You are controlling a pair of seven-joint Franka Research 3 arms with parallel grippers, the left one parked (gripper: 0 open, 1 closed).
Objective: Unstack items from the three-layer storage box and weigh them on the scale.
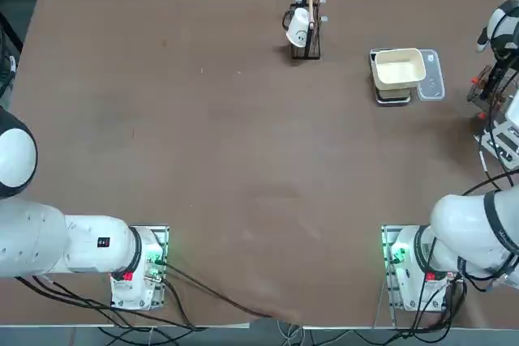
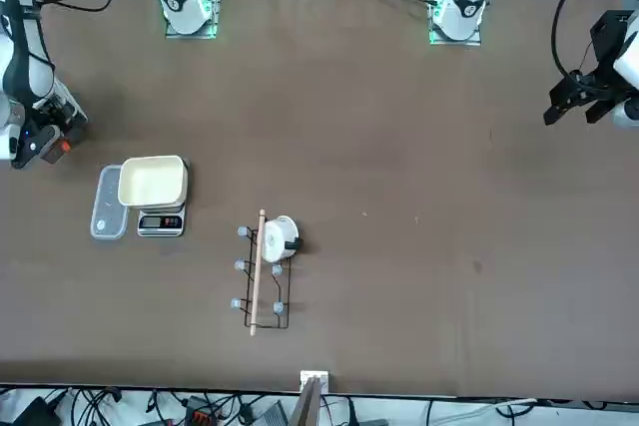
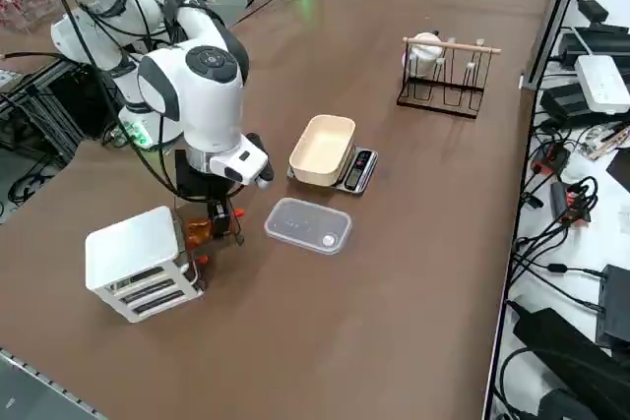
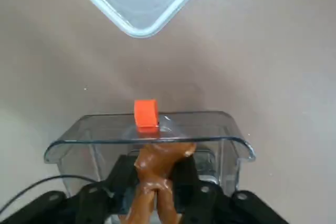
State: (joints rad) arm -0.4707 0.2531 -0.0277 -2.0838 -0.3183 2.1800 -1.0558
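Observation:
In the right wrist view my right gripper (image 4: 154,176) reaches into a clear pulled-out drawer (image 4: 220,129) with an orange handle (image 4: 146,113). Its two black fingers press on either side of a reddish-brown item (image 4: 160,156). From the right side, the gripper (image 3: 212,223) hangs just beside the white three-layer storage box (image 3: 133,253) near the table's corner. The scale (image 3: 359,170) stands further in, with an empty cream bowl (image 3: 323,150) on it. Other items show too.
A clear plastic lid (image 3: 308,225) lies flat between the storage box and the scale. A black wire rack (image 3: 443,76) with a white cup and a wooden rod stands beyond the scale. The table's edge runs close behind the box.

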